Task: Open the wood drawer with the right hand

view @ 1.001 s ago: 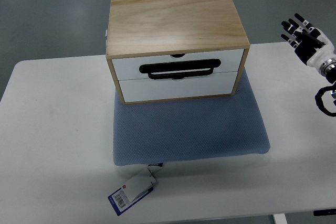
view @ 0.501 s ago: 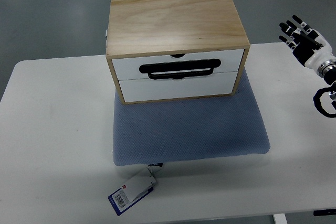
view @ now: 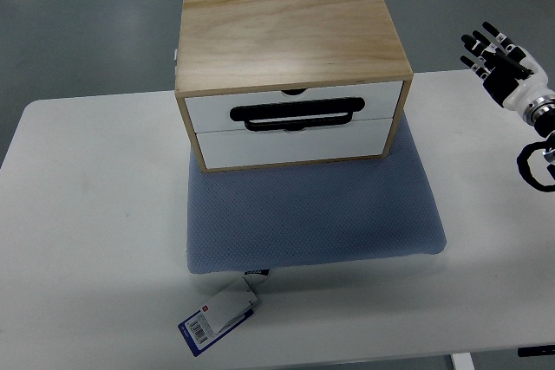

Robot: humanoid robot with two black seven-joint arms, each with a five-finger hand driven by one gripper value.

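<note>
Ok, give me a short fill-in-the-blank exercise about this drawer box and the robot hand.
1. The wooden drawer box sits on a ____ mat.
2. The black handle is on the ____ drawer.
3. The right hand, right of the box, has its fingers ____.
4. Both drawers are ____.

Missing words: blue; upper; spread; closed

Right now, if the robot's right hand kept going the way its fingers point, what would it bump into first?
Probably nothing. The right hand points up and left, past the table's far edge toward bare floor, well right of the wood drawer box.
</note>
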